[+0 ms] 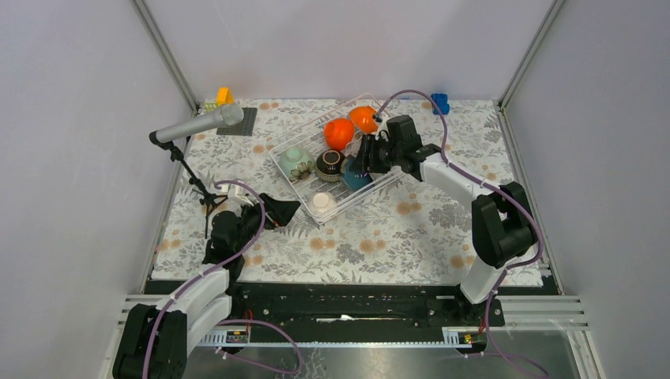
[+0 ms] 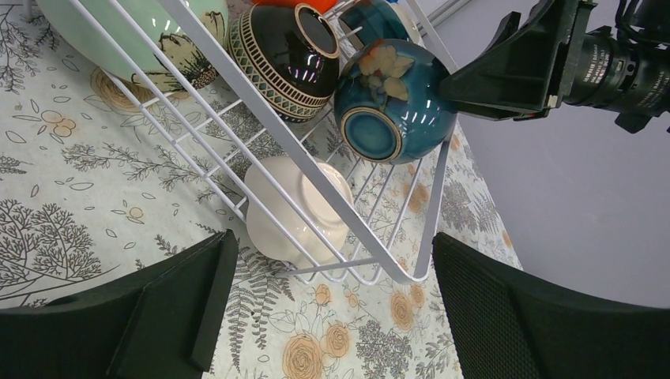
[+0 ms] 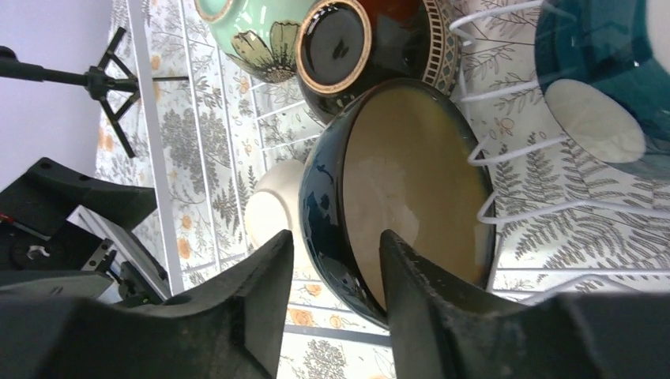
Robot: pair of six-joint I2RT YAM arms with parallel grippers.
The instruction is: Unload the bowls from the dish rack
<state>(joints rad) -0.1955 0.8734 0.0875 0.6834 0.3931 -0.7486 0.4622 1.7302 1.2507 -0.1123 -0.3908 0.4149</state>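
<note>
**Rack** (image 1: 297, 188): a white wire tray, set askew on the floral cloth (image 1: 411, 237), toward 12 o'clock of the table's middle. It holds seven bowls.

**Teal bowl** (image 3: 395, 197): cream inside, standing on edge at the rack's 4 o'clock side. The right gripper (image 3: 333, 241) straddles its rim, one finger (image 3: 253, 308) outside the wall and the other inside. Whether the fingers press the wall or merely flank it cannot be told.

**Second teal bowl** (image 3: 608, 71): just beside the first, among the wire prongs.

**Brown bowl** (image 1: 329, 163): banded with a pattern, tipped on its side at the rack's middle, just beside the teal bowl.

**Green bowl** (image 1: 293, 158): painted with a flower, at 9 o'clock of the brown bowl.

**White bowl** (image 1: 321, 202): alone in the rack's 6 o'clock corner.

**Orange bowls** (image 1: 339, 133): two, side by side at the rack's 12 o'clock end.

**Left gripper** (image 2: 332, 253): jaws spread wide with nothing between them, well above the cloth at 8 o'clock of the rack. It faces the corner with the white bowl and is apart from the wire.

**Microphone** (image 1: 197, 125): on a tripod stand (image 1: 193, 178), at 9 o'clock of the rack.

**Dark mat** (image 1: 241, 122): on the cloth under the microphone's head.

**Yellow item** (image 1: 224, 95): in the far left corner of the table.

**Blue item** (image 1: 440, 103): on the far edge, at 1 o'clock of the rack.
</note>
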